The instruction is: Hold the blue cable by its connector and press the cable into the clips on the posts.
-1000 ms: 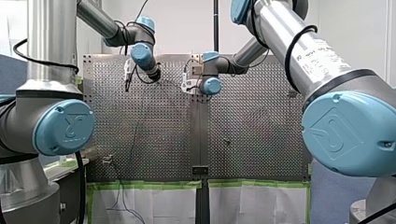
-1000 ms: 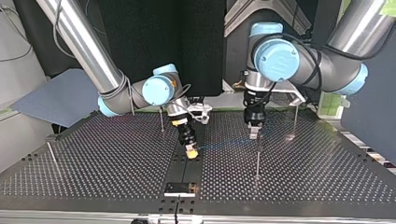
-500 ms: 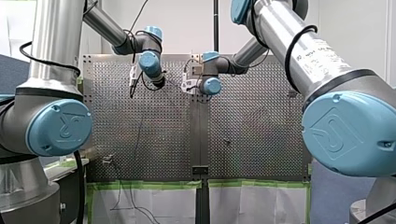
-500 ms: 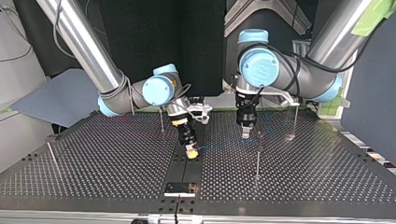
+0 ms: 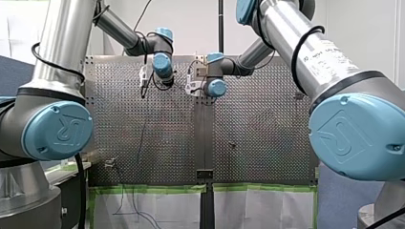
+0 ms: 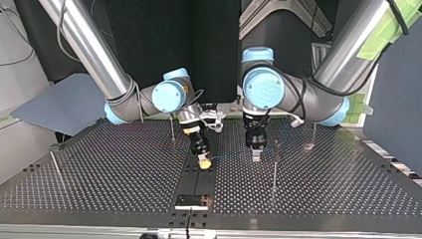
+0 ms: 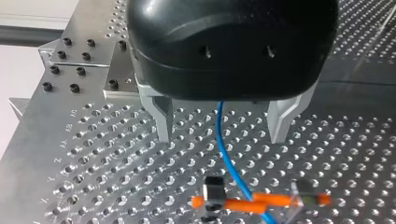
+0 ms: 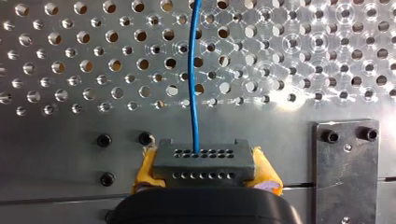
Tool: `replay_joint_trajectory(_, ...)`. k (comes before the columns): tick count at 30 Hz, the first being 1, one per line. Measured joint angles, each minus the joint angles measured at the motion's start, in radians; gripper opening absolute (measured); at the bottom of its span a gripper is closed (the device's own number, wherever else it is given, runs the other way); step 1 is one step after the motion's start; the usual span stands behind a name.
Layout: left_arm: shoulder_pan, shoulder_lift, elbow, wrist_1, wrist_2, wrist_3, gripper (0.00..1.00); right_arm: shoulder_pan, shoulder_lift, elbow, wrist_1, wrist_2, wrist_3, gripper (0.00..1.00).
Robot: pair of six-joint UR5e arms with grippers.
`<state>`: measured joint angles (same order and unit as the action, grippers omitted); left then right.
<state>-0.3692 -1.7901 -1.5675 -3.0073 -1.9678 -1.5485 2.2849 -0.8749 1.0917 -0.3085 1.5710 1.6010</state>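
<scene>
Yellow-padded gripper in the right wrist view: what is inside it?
My right gripper clamps a grey connector between its yellow pads; the blue cable leaves its front. The connector's rear is hidden by the gripper body.

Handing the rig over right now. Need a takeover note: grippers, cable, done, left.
Right gripper: shut on the grey connector, a yellow pad on each side.
Left gripper: open, with the blue cable passing between its metal fingers, ungripped.
Cable: runs from the connector low over the perforated table to my left gripper. In the top view a post stands just beside that gripper.
Done: connector held.
Left: no view shows the cable seated in a post's clip, so the pressing-in likely all remains.
</scene>
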Motion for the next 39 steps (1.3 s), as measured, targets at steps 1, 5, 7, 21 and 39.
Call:
replay_joint_trajectory(1, 0.0, -0.007, 0.008, 0.002, -0.003, 0.0, 1.0, 0.0, 0.0, 0.0, 0.0, 0.0, 0.0, 0.0)
replay_joint_trajectory(5, -0.001, -0.036, 0.042, 0.002, -0.021, 0.004, 1.0, 0.0, 0.001, 0.0, 0.0, 0.0, -0.001, 0.0)
replay_joint_trajectory(7, -0.001, -0.044, 0.053, 0.0, -0.027, 0.008, 1.0, 0.0, 0.001, 0.0, 0.0, 0.0, -0.001, 0.0)
replay_joint_trajectory(21, 0.024, -0.051, 0.062, 0.003, -0.043, 0.031, 1.0, 0.0, 0.003, 0.0, 0.0, -0.001, 0.001, 0.0)
replay_joint_trajectory(39, 0.03, -0.05, 0.061, 0.034, -0.058, 0.07, 0.45, -0.002, 0.005, 0.0, 0.0, -0.003, 0.001, 0.0)
